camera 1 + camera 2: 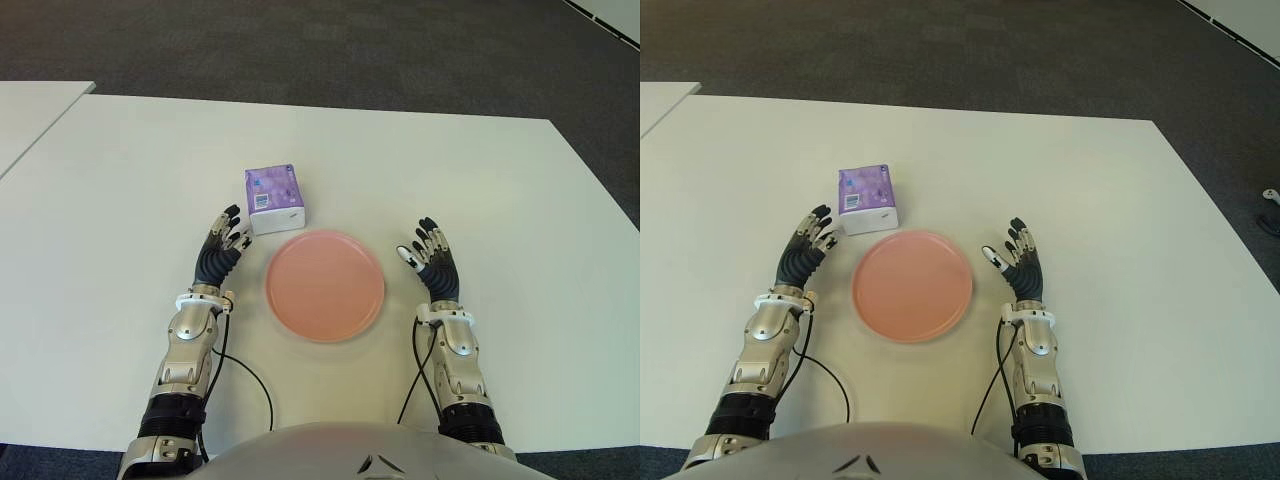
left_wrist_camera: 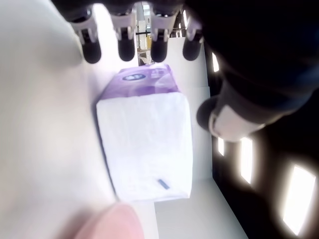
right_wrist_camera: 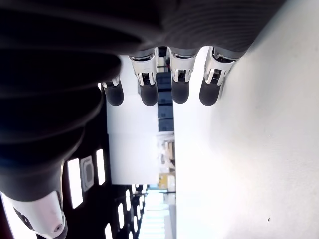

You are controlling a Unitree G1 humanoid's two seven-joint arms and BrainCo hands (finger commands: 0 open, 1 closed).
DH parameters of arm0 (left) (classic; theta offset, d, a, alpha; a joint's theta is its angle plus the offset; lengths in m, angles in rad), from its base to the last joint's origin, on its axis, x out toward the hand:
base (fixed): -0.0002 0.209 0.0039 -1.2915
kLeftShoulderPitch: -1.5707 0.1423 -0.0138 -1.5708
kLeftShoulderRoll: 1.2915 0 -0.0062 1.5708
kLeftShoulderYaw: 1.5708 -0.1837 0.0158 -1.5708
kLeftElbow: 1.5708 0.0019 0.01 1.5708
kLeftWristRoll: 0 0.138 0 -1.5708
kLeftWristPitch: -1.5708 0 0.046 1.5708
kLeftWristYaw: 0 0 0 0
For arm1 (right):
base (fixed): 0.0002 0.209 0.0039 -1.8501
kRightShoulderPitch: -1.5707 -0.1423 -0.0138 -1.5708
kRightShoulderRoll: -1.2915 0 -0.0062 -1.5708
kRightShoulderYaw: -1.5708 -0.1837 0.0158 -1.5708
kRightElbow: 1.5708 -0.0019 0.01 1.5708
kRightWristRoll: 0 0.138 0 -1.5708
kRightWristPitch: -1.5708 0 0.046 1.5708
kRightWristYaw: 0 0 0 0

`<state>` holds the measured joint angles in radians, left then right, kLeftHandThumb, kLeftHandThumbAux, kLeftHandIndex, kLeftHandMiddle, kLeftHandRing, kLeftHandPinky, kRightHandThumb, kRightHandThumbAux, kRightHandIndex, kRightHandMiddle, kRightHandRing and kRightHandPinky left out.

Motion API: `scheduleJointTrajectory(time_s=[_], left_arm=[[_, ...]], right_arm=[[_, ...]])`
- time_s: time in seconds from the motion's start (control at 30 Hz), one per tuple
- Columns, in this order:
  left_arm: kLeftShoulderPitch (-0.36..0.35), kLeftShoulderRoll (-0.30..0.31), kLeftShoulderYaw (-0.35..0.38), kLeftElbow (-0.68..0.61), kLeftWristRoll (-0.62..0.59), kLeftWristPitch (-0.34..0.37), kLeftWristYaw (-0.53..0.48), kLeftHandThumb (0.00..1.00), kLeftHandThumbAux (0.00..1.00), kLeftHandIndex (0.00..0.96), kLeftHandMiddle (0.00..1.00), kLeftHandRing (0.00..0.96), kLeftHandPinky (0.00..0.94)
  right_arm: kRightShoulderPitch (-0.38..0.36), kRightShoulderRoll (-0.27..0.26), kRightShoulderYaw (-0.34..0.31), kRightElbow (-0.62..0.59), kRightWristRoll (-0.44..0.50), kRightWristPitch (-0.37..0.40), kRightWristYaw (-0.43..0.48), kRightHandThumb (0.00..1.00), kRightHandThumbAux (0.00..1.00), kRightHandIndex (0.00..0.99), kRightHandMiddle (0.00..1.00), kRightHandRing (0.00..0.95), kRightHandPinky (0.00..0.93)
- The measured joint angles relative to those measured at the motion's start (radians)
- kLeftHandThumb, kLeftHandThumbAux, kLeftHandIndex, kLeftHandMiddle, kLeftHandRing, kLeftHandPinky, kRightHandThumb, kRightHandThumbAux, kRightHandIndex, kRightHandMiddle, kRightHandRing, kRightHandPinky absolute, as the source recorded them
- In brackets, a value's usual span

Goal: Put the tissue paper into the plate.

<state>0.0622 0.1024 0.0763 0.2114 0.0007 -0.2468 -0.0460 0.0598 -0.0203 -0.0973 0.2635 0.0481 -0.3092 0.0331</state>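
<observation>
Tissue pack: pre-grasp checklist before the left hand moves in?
1. Tissue pack free on the table, nothing on top: ok.
2. Left hand open, holding nothing, just short of the pack: ok.
3. Pack in front of the left hand's fingers in the wrist view: ok.
4. Plate bare, beside the pack, between the hands: ok.
5. Right hand open, on the plate's right side, apart from it: ok.
6. Pack touching the plate rim: cannot tell.

Office: white table [image 1: 480, 190]; grey carpet [image 1: 300, 50]
</observation>
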Motion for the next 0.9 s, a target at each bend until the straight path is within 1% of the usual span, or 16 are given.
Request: scheduleJointTrajectory(time_s=[0.37, 0.9], left_arm=[[0.001, 0.000, 0.000, 0.005, 0.000, -0.018, 0.000, 0.013, 0.617, 0.000, 0.000, 0.000, 0.000], [0.000, 0.002, 0.000, 0.005, 0.000, -0.013, 0.000, 0.032, 0.613, 0.000, 0.000, 0.000, 0.002]], right_arm=[[0.001, 0.000, 0.002, -0.001, -0.004, -0.001, -0.004, 0.028, 0.710, 0.000, 0.000, 0.000, 0.000], [0.001, 0.002, 0.002, -0.002, -0.004, 0.000, -0.005, 0.032, 0.708, 0.000, 0.000, 0.000, 0.000]])
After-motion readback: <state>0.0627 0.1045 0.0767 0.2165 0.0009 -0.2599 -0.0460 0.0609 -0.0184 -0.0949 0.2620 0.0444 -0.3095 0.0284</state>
